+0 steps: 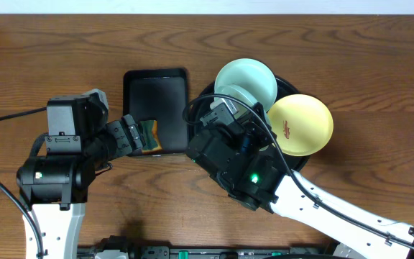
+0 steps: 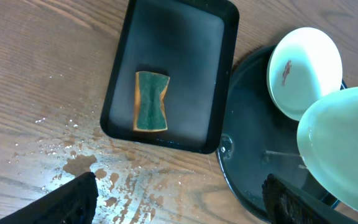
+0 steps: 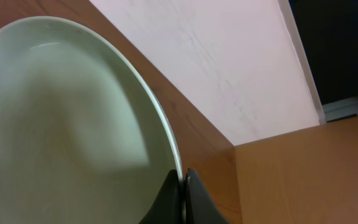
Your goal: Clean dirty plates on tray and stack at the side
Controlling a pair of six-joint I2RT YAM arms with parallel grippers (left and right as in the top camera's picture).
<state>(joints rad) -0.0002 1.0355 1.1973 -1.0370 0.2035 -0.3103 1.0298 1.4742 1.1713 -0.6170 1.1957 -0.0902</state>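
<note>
My right gripper (image 3: 182,185) is shut on the rim of a pale mint-blue plate (image 3: 73,124) and holds it tilted above the round black tray (image 1: 289,84). The held plate also shows in the overhead view (image 1: 233,94) and the left wrist view (image 2: 347,143). A second mint-blue plate (image 1: 254,70) with a reddish smear (image 2: 286,71) lies on the tray's far side. The pale yellow plate (image 1: 302,124) with a smear lies at the tray's right. My left gripper (image 2: 182,205) is open and empty, above wet wood in front of the rectangular tray.
A small rectangular black tray (image 2: 166,37) lies left of the round tray and holds a green and yellow sponge (image 2: 150,101). Water drops and puddles (image 2: 104,177) cover the wood in front of it. The right arm (image 1: 264,180) crosses the table from bottom right.
</note>
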